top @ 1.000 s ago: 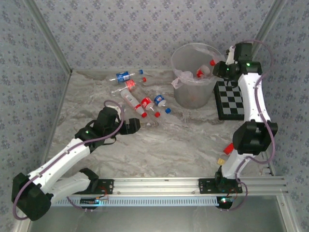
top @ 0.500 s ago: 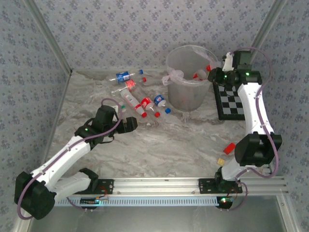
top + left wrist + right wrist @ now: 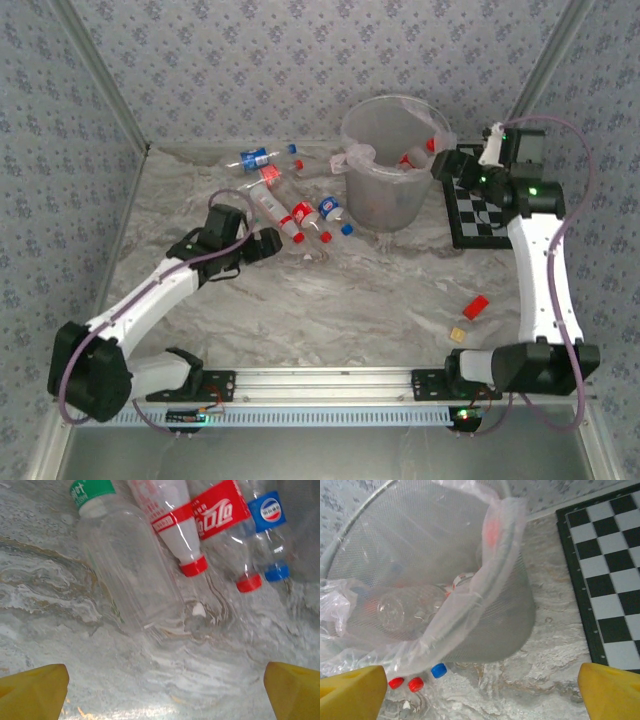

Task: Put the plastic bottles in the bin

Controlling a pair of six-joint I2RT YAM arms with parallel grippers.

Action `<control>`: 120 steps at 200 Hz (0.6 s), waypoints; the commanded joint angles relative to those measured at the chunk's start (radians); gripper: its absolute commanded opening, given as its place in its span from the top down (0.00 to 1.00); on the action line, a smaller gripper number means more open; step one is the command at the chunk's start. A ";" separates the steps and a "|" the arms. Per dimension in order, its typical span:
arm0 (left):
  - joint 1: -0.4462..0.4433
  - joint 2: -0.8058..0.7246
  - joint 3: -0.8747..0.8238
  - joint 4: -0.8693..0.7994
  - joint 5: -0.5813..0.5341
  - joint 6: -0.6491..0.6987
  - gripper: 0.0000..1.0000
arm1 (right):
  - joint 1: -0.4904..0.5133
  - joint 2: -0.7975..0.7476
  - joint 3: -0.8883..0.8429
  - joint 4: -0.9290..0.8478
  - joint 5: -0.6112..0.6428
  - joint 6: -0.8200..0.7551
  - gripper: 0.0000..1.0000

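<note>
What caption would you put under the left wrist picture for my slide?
Open left gripper hovers above clear plastic bottles lying on the marbled table.

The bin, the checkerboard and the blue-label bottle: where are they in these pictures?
bin (image 3: 388, 200), top view, on its grey side wall.
checkerboard (image 3: 478, 218), top view, on its middle squares.
blue-label bottle (image 3: 266, 511), left wrist view, on its blue label.

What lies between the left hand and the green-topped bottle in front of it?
Bare marble tabletop, in the left wrist view: nothing sits between the left hand and the green-topped bottle.
</note>
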 commanded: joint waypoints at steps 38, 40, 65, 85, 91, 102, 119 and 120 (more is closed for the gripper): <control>-0.028 0.186 0.133 -0.067 -0.160 -0.141 0.00 | -0.031 -0.165 -0.135 0.030 -0.044 0.052 0.00; -0.028 0.191 0.135 -0.069 -0.166 -0.142 0.00 | -0.032 -0.169 -0.140 0.031 -0.050 0.052 0.00; -0.053 0.272 0.172 -0.080 -0.207 -0.150 0.00 | -0.027 -0.206 -0.211 0.066 -0.147 0.055 0.00; -0.076 0.341 0.171 -0.046 -0.197 -0.164 0.00 | -0.014 -0.227 -0.245 0.086 -0.195 0.054 0.00; -0.082 0.359 0.169 -0.027 -0.187 -0.159 0.00 | -0.010 -0.231 -0.251 0.087 -0.201 0.051 0.00; -0.094 0.391 0.180 -0.018 -0.169 -0.142 0.01 | -0.001 -0.236 -0.257 0.083 -0.206 0.048 0.00; -0.117 0.432 0.228 -0.087 -0.200 -0.126 0.05 | 0.011 -0.239 -0.259 0.072 -0.214 0.039 0.00; -0.119 0.433 0.230 -0.090 -0.202 -0.125 0.05 | 0.012 -0.239 -0.260 0.072 -0.214 0.038 0.00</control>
